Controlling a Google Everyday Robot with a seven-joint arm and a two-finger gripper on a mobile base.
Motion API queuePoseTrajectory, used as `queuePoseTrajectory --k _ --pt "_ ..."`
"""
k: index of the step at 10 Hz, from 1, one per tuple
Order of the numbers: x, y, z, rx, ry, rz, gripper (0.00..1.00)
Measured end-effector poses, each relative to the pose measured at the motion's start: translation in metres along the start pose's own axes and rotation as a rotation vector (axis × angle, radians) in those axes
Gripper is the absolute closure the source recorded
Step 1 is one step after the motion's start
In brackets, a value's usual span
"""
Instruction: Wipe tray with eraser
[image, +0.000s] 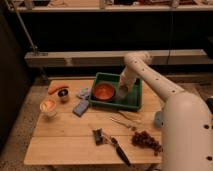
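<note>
The dark-green tray (134, 101) lies at the back middle of the wooden table. An orange-red bowl (104, 92) sits in its left half. My gripper (122, 93) reaches down into the tray's right half, just right of the bowl, with the white arm (150, 75) coming in from the right. Whether it holds an eraser does not show. A blue-grey block (81, 107) lies on the table left of the tray, with a second one (84, 93) behind it.
A carrot (57, 88), a small dark cup (63, 95) and a pale cup (48, 106) stand at the left. Thin utensils (122, 121), dark grapes (146, 140) and a black-handled tool (117, 148) lie in front. A bluish cup (158, 119) sits beside my arm.
</note>
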Motion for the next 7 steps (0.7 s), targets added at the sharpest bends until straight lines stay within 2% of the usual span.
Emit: queuePoseTrajectory --k 4,7 --pt "-0.021 -0.009 0.001 0.019 -0.035 -0.047 1.00" --pt "-0.042 -0.004 -0.001 0.022 -0.061 -0.074 1.00"
